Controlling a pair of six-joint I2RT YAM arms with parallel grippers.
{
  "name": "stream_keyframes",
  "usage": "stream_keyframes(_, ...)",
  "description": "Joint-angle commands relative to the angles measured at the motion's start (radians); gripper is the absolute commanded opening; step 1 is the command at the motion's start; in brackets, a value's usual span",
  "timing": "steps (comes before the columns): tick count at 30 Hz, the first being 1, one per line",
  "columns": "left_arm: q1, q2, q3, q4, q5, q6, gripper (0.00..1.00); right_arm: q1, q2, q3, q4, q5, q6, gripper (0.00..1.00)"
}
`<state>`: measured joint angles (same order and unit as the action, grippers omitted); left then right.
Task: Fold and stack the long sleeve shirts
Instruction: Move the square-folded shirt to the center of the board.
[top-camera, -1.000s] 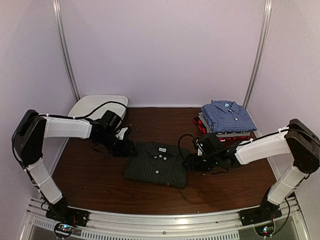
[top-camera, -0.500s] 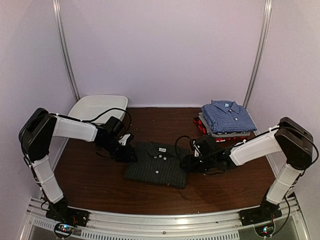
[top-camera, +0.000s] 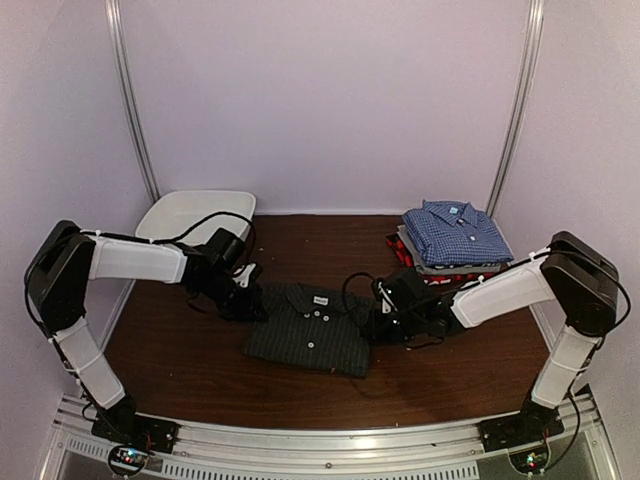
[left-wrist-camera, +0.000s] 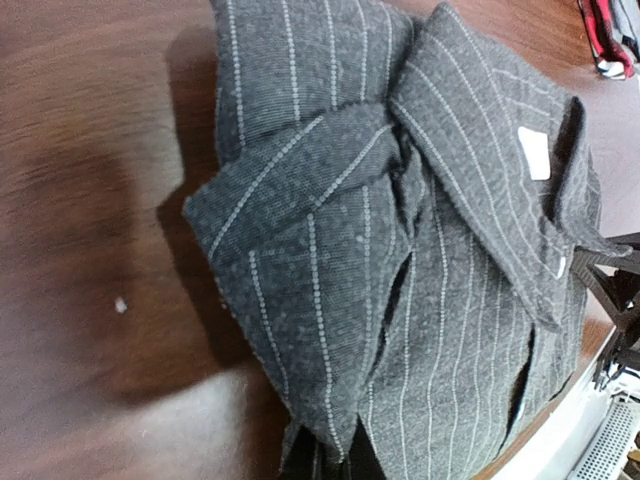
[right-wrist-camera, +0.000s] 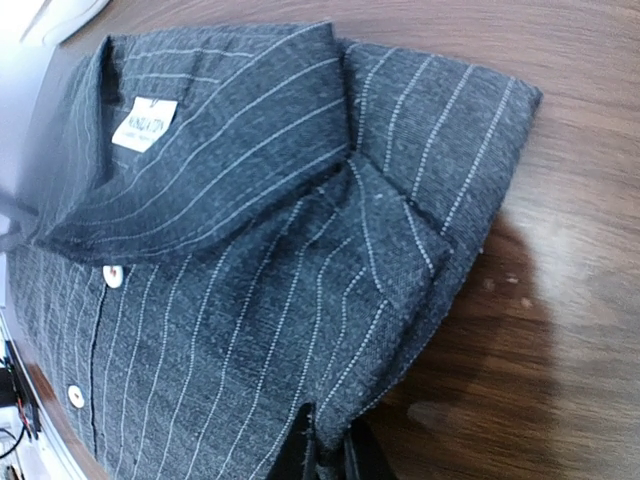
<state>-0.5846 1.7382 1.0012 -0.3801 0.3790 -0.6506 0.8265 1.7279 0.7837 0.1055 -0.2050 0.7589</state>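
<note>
- Top external view: a black pinstripe shirt (top-camera: 310, 325) lies folded into a rough rectangle in the middle of the desk (top-camera: 200, 365), between the two arms, with its collar toward the back wall.
- The left gripper (top-camera: 250, 302) is down at the shirt's left shoulder corner. In the left wrist view its jaws are pressed together, pinching a fold of the cloth at the bottom of the picture.
- The right gripper (top-camera: 375, 325) is at the shirt's right edge. In the right wrist view the folded edge runs straight into the dark fingertips, so those jaws are clamped on the cloth too.
- Up close the fabric is a nubby charcoal weave with thin dotted white lines. The tucked sleeve layers bunch up thick and a bit lumpy at both sides.
- The collar (right-wrist-camera: 200, 130) is stiff and pointed, with a white woven label (right-wrist-camera: 143, 123) inside the neck. Two small pale round buttons (right-wrist-camera: 113, 275) sit on the placket.
- At the back right of the desk there's a neat stack. A blue checked shirt (top-camera: 455, 232) is on top, a grey shirt (top-camera: 455, 267) is under it, and a red-black shirt (top-camera: 393, 247) peeks out at the bottom.
- At the back left is a smooth white plastic tub (top-camera: 190, 213) with rounded corners.
- The desk top is dark brown wood grain, shiny enough to catch glare.
</note>
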Motion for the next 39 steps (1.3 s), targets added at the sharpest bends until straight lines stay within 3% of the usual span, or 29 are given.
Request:
stream_keyframes(1, -0.003, -0.095, -0.028, -0.092, -0.112, -0.021, 0.00, 0.037, 0.037, 0.059, -0.024, -0.009, -0.018, 0.05)
stream_keyframes(14, 0.019, -0.326, -0.274, -0.224, -0.310, -0.087, 0.00, 0.207, 0.207, 0.208, 0.011, -0.024, 0.038, 0.04)
stream_keyframes(22, 0.022, -0.348, -0.290, -0.240, -0.356, -0.141, 0.00, 0.238, 0.228, 0.231, -0.004, 0.000, 0.046, 0.06)
stream_keyframes(26, 0.022, -0.354, -0.285, -0.247, -0.364, -0.162, 0.15, 0.238, 0.204, 0.230, -0.035, 0.031, 0.034, 0.18)
stream_keyframes(31, 0.022, -0.388, -0.281, -0.259, -0.437, -0.196, 0.60, 0.238, 0.159, 0.238, -0.079, 0.067, 0.024, 0.43)
stream_keyframes(33, 0.022, -0.406, -0.262, -0.275, -0.465, -0.203, 0.73, 0.238, 0.137, 0.250, -0.111, 0.095, 0.012, 0.50)
stream_keyframes(39, 0.021, -0.457, -0.137, -0.327, -0.515, -0.171, 0.84, 0.236, 0.057, 0.267, -0.209, 0.198, -0.018, 0.65)
